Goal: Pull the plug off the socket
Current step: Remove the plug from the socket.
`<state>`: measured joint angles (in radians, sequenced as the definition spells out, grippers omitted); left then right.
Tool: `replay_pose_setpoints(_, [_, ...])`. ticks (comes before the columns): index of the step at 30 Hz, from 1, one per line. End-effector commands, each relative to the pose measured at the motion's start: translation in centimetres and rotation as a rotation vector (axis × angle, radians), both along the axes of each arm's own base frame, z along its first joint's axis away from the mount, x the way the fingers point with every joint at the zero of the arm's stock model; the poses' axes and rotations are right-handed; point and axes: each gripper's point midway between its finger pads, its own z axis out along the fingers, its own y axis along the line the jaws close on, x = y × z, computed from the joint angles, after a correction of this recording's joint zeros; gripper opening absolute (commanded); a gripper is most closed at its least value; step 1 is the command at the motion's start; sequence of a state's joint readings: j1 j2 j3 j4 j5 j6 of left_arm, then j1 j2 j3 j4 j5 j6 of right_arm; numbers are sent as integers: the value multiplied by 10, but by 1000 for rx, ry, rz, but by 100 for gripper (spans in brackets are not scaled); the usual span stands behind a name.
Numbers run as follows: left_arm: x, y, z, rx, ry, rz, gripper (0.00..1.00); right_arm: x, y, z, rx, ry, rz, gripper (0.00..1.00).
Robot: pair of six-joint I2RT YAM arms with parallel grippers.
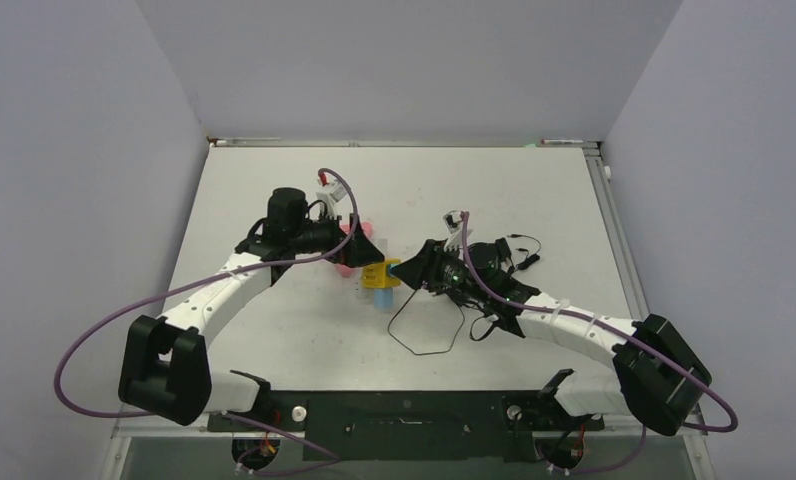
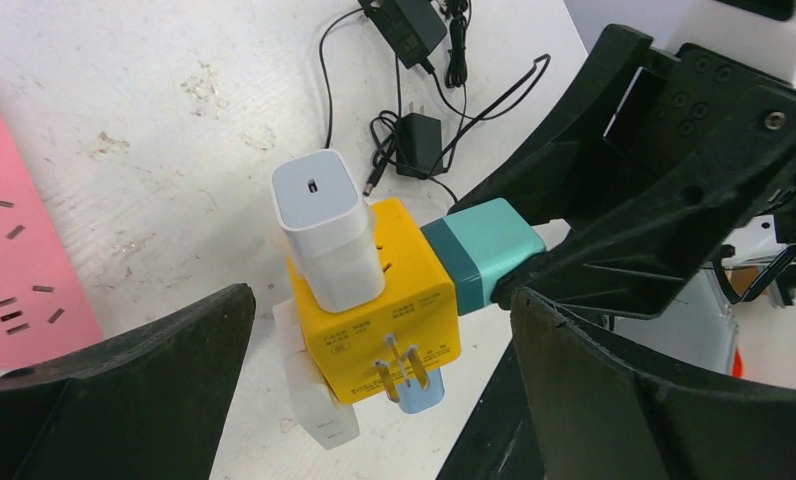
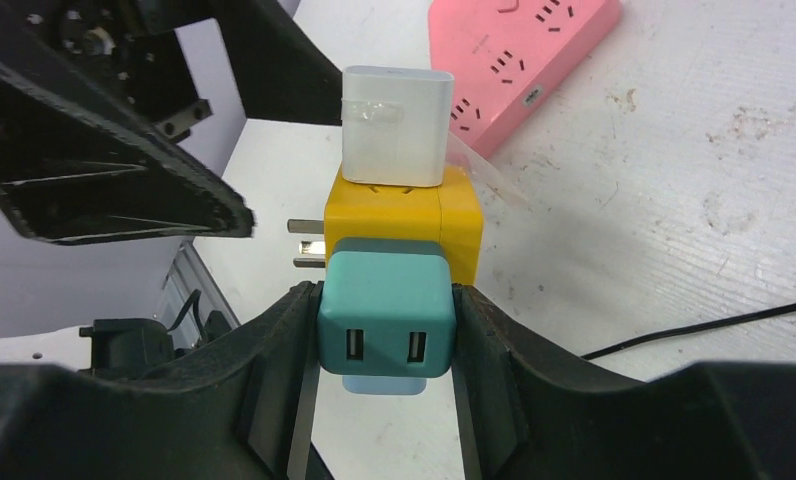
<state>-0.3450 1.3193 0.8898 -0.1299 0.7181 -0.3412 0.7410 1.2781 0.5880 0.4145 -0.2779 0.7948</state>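
Observation:
The socket is a yellow cube [image 2: 394, 300] with bare metal prongs on the face toward my left wrist. A white charger [image 2: 324, 225] is plugged into its top, a teal two-port USB plug [image 3: 386, 310] into one side, a light blue plug [image 2: 419, 392] underneath and another white plug [image 2: 314, 400] on the far side. My right gripper [image 3: 386, 300] is shut on the teal plug, its pads flat against both flanks. My left gripper [image 2: 381, 300] is open, with fingers [image 2: 154, 380] on either side of the cube and clear gaps. From above, both grippers meet at the socket [image 1: 387, 268].
A pink power strip [image 1: 346, 262] lies just left of the cube on the table, also seen in the left wrist view [image 2: 14, 270]. Black adapters with tangled cables [image 2: 414, 30] lie beyond it, and a thin black cable loop [image 1: 429, 335] lies toward the near edge.

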Motion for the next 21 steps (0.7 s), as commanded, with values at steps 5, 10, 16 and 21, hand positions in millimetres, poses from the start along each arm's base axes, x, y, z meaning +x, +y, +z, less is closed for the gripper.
replay_pose_setpoints(5, [7, -17, 13, -72, 19, -44, 97, 5, 10, 73, 128, -241, -8, 5])
replay_pose_setpoints(10, [11, -14, 7, -38, 24, -14, 97, 3, 14, 75, 120, -257, -5, 5])
replay_pose_setpoints(16, [13, -13, -6, 17, 56, 5, 100, 3, 17, 77, 91, -276, -17, 5])
replay_pose_setpoints(21, [13, -14, -11, 35, 67, 8, 93, 4, 16, 78, 73, -287, -39, 5])
